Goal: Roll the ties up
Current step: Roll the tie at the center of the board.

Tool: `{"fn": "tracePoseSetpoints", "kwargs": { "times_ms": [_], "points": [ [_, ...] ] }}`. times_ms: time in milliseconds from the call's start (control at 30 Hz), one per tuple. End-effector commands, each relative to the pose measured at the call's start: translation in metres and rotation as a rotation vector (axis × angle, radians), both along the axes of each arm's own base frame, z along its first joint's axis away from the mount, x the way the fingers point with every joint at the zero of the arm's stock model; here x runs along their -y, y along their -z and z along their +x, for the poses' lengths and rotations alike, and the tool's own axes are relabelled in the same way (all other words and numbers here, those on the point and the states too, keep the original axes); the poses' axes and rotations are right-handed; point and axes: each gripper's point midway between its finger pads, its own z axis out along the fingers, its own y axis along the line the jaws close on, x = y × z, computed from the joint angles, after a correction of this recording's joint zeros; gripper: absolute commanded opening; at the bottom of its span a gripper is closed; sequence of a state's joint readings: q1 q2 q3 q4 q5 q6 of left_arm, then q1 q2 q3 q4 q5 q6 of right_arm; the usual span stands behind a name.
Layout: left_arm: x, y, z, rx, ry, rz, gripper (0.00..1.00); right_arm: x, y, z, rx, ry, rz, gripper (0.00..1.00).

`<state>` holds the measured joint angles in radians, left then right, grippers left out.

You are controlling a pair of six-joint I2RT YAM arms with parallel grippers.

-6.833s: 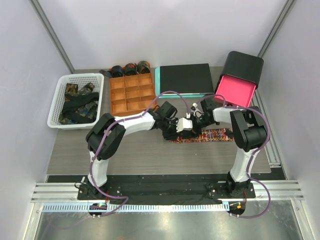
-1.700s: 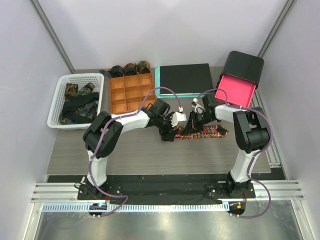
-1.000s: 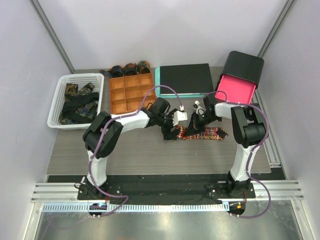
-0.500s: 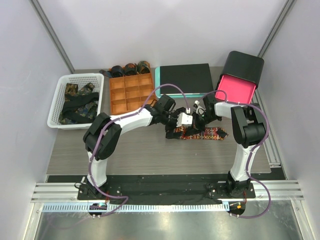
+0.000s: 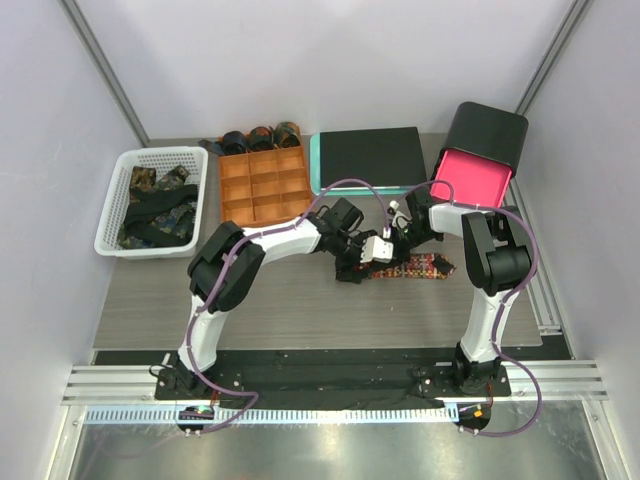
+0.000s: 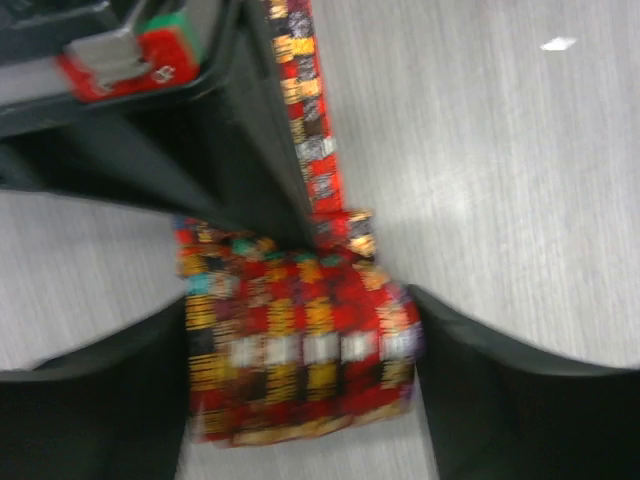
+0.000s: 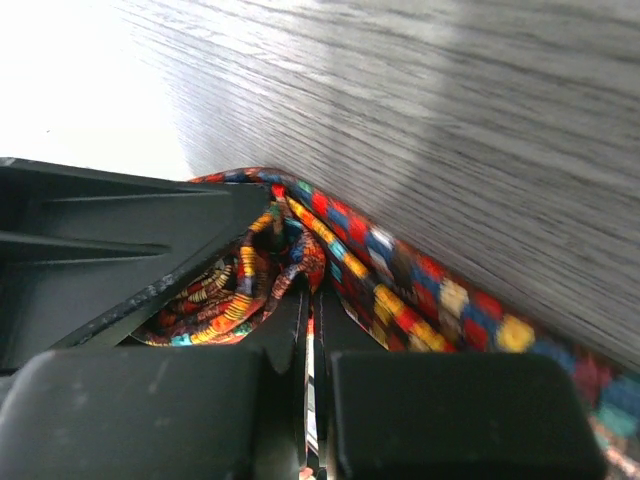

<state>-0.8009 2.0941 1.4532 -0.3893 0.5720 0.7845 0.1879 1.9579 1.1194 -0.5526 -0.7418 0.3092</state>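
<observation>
- My left tool (image 6: 297, 310) is clamped wide on the coiled end of the red-orange check tie (image 6: 300, 370). One dark finger (image 6: 90, 400) sits against each flank of the coil, though the wrist picture is blurred.
- From the far side of that coil the unrolled length runs straight ahead of the left tool, lying flat on the grey wood-grain desk (image 6: 500, 150).
- My right tool (image 7: 311, 345) is closed to a slit with a sliver of the checked fabric caught in it. Loose folds of the same tie bunch just ahead of its fingers.
- Seen from the left wrist, the right tool's black finger comes down onto the tie just beyond the coil, alongside the flat length.
- From above, the two tools meet tip to tip at mid-desk, and the tie's flat tail reaches out on the near side of the right tool.
- Well off to the left of the left tool stands a white basket (image 5: 145, 251) holding dark patterned ties (image 5: 155, 205).
- Beyond the left tool and slightly to its left sits an orange compartment tray (image 5: 262, 190), with three dark rolled ties (image 5: 260, 137) lined up at its far edge.
- Beyond both tools lies a black pad (image 5: 368, 155) on a teal board (image 5: 315, 165).
- Beyond the right tool a black bin (image 5: 490, 125) stands tipped, showing its pink inside.
</observation>
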Motion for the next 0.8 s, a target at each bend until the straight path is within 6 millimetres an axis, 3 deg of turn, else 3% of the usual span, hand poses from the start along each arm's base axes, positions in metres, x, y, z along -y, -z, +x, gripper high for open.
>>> {"fn": "tracePoseSetpoints", "kwargs": {
  "times_ms": [0, 167, 367, 500, 767],
  "points": [
    [-0.005, 0.001, 0.002, 0.009, 0.009, 0.045, 0.64, -0.002, -0.004, 0.023, 0.082, 0.015, -0.016, 0.07],
    [-0.011, 0.008, 0.0, -0.006, -0.013, 0.071, 0.37, -0.009, -0.033, 0.028, 0.115, 0.019, 0.047, 0.18],
    [-0.017, 0.015, -0.002, -0.023, -0.035, 0.084, 0.28, 0.007, -0.069, 0.038, 0.171, 0.044, 0.094, 0.33],
    [-0.016, 0.015, 0.003, -0.03, -0.067, 0.084, 0.26, 0.037, -0.048, 0.032, 0.143, 0.049, -0.021, 0.34],
    [-0.018, 0.005, 0.016, -0.063, -0.188, 0.073, 0.25, 0.06, 0.006, 0.007, 0.038, -0.009, -0.177, 0.27]
  ]
}}
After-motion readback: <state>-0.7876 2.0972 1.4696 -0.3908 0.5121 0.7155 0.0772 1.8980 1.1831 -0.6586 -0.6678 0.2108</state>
